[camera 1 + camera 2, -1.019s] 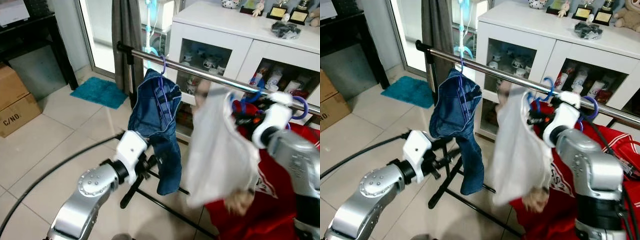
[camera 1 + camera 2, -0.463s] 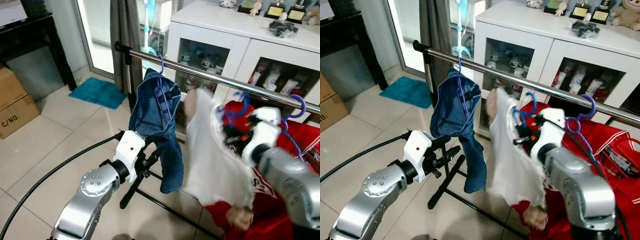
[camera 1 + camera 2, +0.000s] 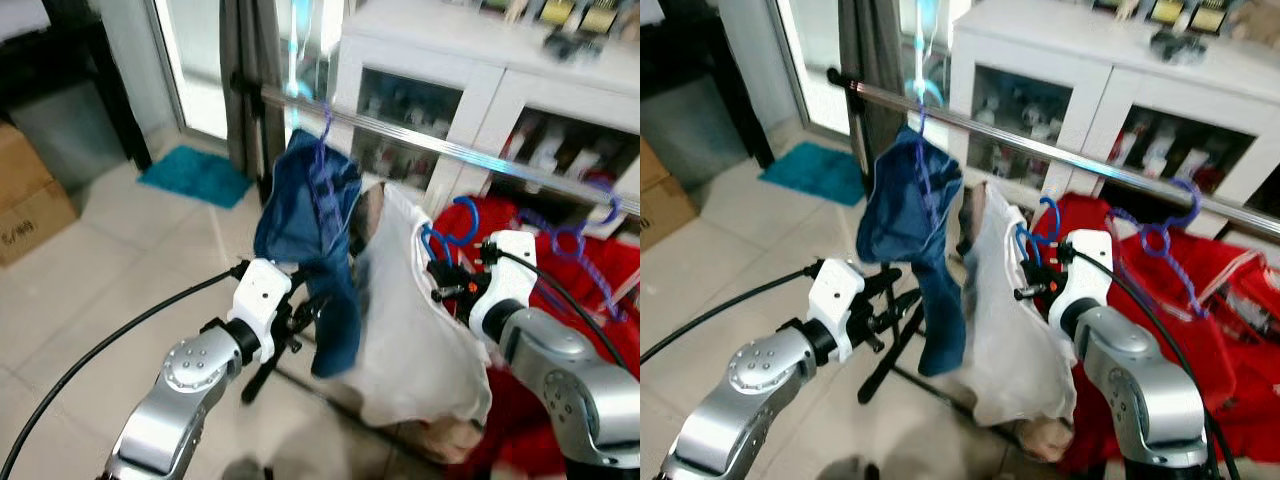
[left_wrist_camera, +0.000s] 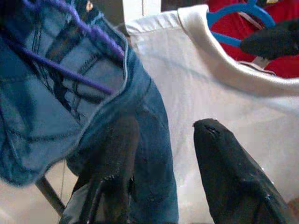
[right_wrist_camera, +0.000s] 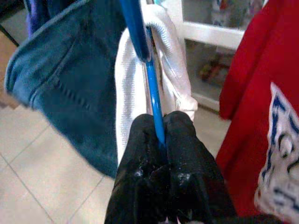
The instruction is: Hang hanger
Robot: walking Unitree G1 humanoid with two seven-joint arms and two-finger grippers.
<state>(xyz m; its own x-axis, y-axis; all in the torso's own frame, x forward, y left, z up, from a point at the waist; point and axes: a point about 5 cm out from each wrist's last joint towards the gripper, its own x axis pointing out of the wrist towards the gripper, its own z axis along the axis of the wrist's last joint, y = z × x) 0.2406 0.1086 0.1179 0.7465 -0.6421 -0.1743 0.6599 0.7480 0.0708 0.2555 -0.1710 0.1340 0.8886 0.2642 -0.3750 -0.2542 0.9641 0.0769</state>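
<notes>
Since the moment before, we had brought the right gripper point(image 5: 161, 140) down and away from the rail point(image 3: 1080, 160), so the blue hanger point(image 3: 1038, 232) with its white shirt point(image 3: 1015, 330) sat lower, its hook below the bar instead of up beside it. The whole view had also dipped and blurred, which we put down to our head moving.

Our right gripper had its two black fingers point(image 5: 140, 154) pressed together on the thin blue shaft of the hanger, pinching it just beneath the hook. The hanger was off the rail, held in the air in front of it, between the jeans point(image 3: 910, 220) and the red shirt point(image 3: 1185, 330). The white shirt draped from it down toward the floor, touching the jeans at one side.

The jeans hung from the rail on a purple hanger point(image 3: 322, 150). A second purple hanger point(image 3: 1155, 235) was hooked on the rail farther to our right, carrying the red shirt.

Our left gripper point(image 4: 163, 154) was raised close before the jeans, its fingers point(image 4: 229, 172) spread apart with nothing between them; one finger lay against the denim leg, and the white shirt filled the space behind.

Behind the rail stood a white cabinet point(image 3: 1040, 60) with glass doors, and a teal mat point(image 3: 195, 175) lay on the tiled floor point(image 3: 90, 270) to our left.
</notes>
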